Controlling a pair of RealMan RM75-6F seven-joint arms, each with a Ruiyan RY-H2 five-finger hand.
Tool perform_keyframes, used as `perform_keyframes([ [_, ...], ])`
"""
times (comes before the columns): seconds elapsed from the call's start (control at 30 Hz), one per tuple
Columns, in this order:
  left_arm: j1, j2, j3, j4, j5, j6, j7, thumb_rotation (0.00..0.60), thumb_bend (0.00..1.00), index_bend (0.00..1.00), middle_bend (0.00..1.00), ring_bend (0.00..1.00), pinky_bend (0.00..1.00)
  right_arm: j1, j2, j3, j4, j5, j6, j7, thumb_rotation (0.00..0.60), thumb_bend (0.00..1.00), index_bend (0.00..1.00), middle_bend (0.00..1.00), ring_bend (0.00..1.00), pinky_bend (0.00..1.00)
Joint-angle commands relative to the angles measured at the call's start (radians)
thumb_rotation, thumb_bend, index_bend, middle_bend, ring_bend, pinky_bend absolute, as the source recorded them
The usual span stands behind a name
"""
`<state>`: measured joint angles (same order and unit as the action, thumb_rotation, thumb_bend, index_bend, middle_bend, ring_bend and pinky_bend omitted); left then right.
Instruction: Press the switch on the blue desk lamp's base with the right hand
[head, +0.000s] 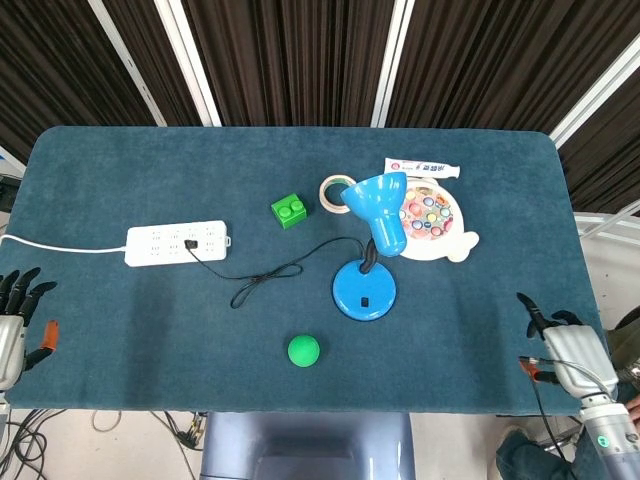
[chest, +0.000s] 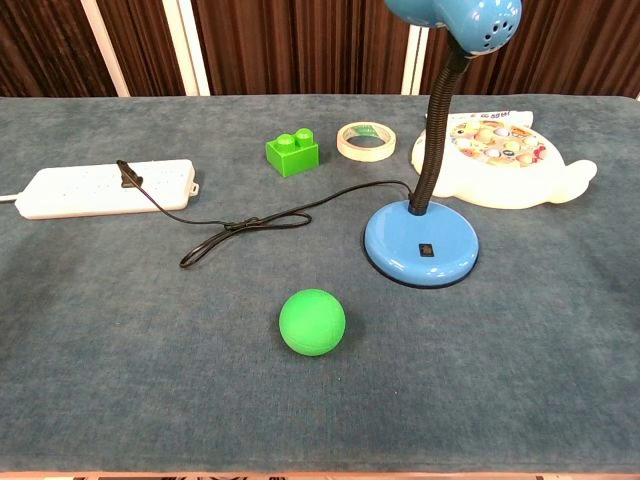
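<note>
The blue desk lamp stands mid-table on a round blue base (head: 364, 290) (chest: 421, 243), with a small black switch (head: 365, 302) (chest: 426, 249) on the base's near side. Its shade (head: 379, 207) leans over toward the back right on a black gooseneck. My right hand (head: 560, 340) hovers over the table's front right corner, empty, fingers apart, well to the right of the base. At the front left edge my left hand (head: 12, 318) hovers over the table, also empty with its fingers spread. Neither hand shows in the chest view.
A green ball (head: 303, 350) (chest: 312, 322) lies in front of the base. The lamp's black cord (head: 268, 273) runs left to a white power strip (head: 178, 243). Behind are a green brick (head: 289, 210), a tape roll (head: 335, 192), a white toy fish game (head: 435, 220) and a tube (head: 424, 167).
</note>
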<state>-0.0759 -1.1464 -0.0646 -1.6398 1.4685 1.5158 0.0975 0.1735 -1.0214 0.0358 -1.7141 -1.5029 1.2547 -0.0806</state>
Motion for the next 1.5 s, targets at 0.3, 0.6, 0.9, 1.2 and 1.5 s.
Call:
perform_keyframes([
  [0.3, -0.002, 0.005, 0.0, -0.012, -0.015, -0.015, -0.004, 0.6, 0.49, 0.21, 0.06, 0.0, 0.0, 0.133, -0.185, 0.015, -0.073, 0.126, -0.194, -0.277, 0.6, 0.68, 0.0, 0.75, 0.86, 0.56],
  [0.6, -0.003, 0.007, -0.003, -0.016, -0.03, -0.025, -0.006, 0.6, 0.49, 0.21, 0.06, 0.0, 0.0, 0.219, -0.38, 0.051, -0.053, 0.288, -0.257, -0.463, 0.6, 0.76, 0.0, 0.78, 0.88, 0.66],
  [0.9, -0.005, 0.01, -0.005, -0.015, -0.032, -0.026, -0.011, 0.6, 0.49, 0.21, 0.06, 0.0, 0.0, 0.283, -0.501, 0.077, -0.005, 0.411, -0.263, -0.551, 0.6, 0.76, 0.0, 0.78, 0.88, 0.74],
  [1.2, -0.006, 0.01, -0.007, -0.014, -0.037, -0.028, -0.008, 0.6, 0.49, 0.21, 0.06, 0.0, 0.0, 0.323, -0.559, 0.094, 0.018, 0.469, -0.242, -0.595, 0.6, 0.76, 0.0, 0.78, 0.88, 0.8],
  [1.5, -0.006, 0.01, -0.008, -0.013, -0.041, -0.028, -0.006, 0.6, 0.49, 0.21, 0.06, 0.0, 0.0, 0.35, -0.569, 0.089, 0.012, 0.516, -0.227, -0.623, 0.6, 0.76, 0.0, 0.78, 0.88, 0.85],
])
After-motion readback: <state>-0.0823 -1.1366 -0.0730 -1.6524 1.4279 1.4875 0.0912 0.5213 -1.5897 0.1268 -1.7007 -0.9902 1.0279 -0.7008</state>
